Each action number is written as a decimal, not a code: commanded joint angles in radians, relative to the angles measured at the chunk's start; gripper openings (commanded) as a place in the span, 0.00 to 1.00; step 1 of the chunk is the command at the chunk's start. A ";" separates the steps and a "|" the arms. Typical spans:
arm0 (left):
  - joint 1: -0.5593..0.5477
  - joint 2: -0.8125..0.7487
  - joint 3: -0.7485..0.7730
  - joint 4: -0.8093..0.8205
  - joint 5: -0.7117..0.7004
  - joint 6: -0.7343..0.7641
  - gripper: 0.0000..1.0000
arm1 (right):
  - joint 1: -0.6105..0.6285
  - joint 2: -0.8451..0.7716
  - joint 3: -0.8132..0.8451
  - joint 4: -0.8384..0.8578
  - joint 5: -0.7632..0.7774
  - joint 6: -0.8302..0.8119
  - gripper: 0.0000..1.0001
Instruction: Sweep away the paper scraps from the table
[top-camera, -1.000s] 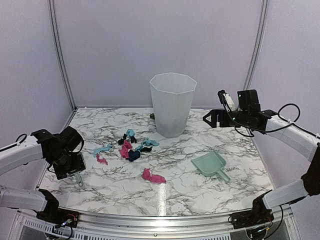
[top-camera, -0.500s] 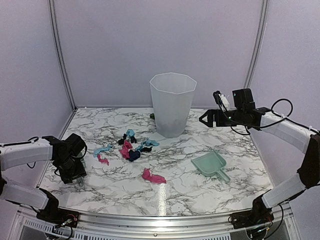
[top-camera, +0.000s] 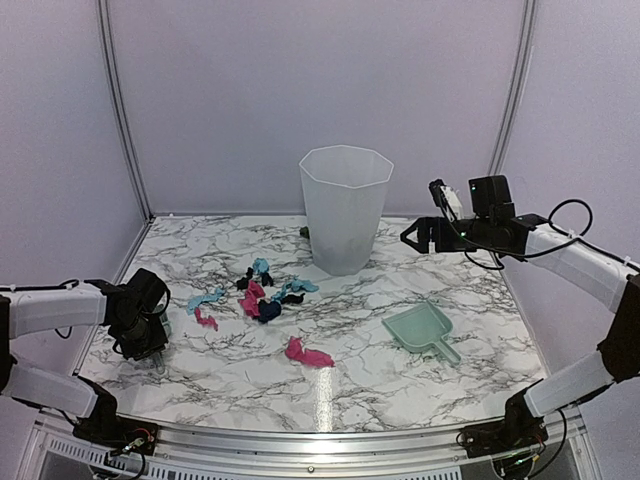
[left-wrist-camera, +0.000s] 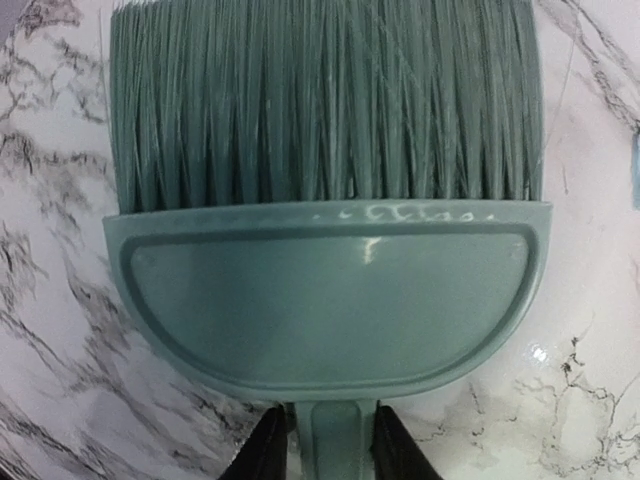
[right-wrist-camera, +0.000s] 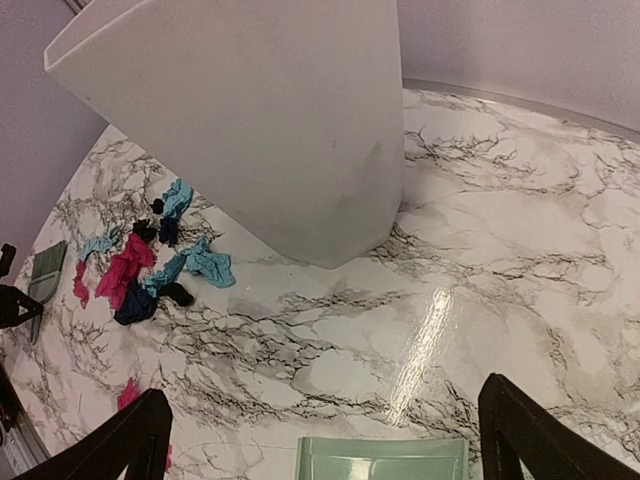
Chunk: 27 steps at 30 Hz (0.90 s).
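On the enclosed workbench, listed by size:

1. Enclosure panels (top-camera: 300, 80): pale lilac, with metal uprights, standing behind and to both sides.
2. Table (top-camera: 400, 390): white marble pattern with grey-black veins and a metal rail along the near edge.
3. Waste bin (top-camera: 345, 210): translucent white, faceted and upright on the far centre of the table, with its mouth open upward.
4. Right gripper (top-camera: 420, 237): raised above the table just right of the bin. Its jaws are spread wide with nothing between them. The right wrist view looks down on the bin, the scraps and the far edge of the dustpan.
5. Left gripper (top-camera: 150, 345): low at the near left of the table. The left wrist view shows its two black fingers (left-wrist-camera: 265, 450) pressed against either side of the brush handle, so the jaws are clamped on it.
6. Mint-green dustpan (top-camera: 418, 330): flat on the right half of the table, with its handle pointing toward the near right. It is well apart from both grippers.
7. Mint-green brush (left-wrist-camera: 330, 310): lying on the table, with its bristles fanned away from the left wrist camera.
8. Paper scraps (top-camera: 262, 300): magenta, light blue and dark navy, all on the table. Most are bunched left of centre, in front of the bin. One blue and one pink piece lie a little to the left of that bunch, and one magenta piece (top-camera: 306, 353) lies alone nearer the front rail. None are in the dustpan.
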 joint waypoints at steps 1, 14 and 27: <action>0.009 0.031 -0.080 0.086 0.036 0.010 0.24 | 0.003 -0.009 0.033 -0.010 -0.008 0.005 0.99; 0.009 -0.219 0.067 -0.009 0.022 0.085 0.14 | 0.005 0.024 0.072 0.017 -0.090 0.045 0.99; -0.043 -0.246 0.341 0.003 0.200 0.250 0.13 | 0.077 0.110 0.208 0.019 -0.241 0.171 0.99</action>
